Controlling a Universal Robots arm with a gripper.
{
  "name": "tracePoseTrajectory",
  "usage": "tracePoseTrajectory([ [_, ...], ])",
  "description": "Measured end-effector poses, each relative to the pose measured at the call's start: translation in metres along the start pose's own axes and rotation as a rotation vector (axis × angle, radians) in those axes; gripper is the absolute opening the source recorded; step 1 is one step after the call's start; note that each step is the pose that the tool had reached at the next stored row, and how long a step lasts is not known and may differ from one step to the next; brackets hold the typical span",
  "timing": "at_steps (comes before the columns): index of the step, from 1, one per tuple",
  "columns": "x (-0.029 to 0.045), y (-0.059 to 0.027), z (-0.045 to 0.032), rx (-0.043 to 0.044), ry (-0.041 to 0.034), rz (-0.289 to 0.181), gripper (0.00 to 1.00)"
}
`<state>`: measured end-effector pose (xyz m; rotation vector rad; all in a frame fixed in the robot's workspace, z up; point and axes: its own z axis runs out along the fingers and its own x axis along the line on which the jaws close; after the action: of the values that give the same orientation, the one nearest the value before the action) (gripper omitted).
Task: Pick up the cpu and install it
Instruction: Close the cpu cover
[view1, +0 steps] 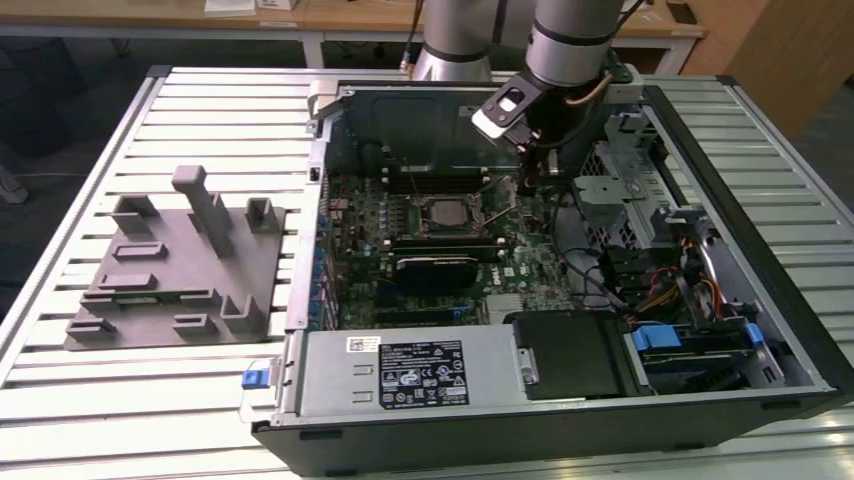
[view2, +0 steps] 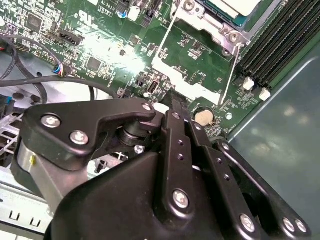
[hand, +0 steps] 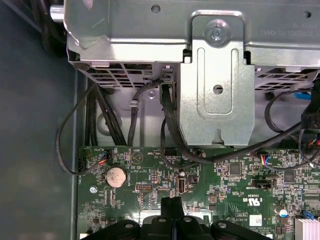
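The gripper (hand: 172, 204), jaws pressed together on nothing, hangs over the board (hand: 150, 182), with the cpu (view2: 239, 6) seated in its socket (view2: 200, 25) nearby, clear of them.

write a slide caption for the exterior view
Gripper hovers over the motherboard in the open case, beside the seated cpu

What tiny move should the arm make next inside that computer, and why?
Probably ease sideways to the wire lever and press it down. The cpu already lies in its socket frame, and the gripper, shut and empty, hovers over the board beside it; the lever looks unlatched.
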<state>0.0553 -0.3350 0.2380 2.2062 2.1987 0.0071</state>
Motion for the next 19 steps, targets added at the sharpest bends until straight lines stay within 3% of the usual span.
tracePoseTrajectory([
  [9,0.0000,-0.0116,-0.0002,0.0001,0.0107,0.000,0.11],
  [13,0.0000,-0.0179,-0.0003,0.0001,0.0209,0.001,0.11],
  [19,-0.0001,-0.0281,-0.0006,0.0002,0.0424,0.001,0.11],
])
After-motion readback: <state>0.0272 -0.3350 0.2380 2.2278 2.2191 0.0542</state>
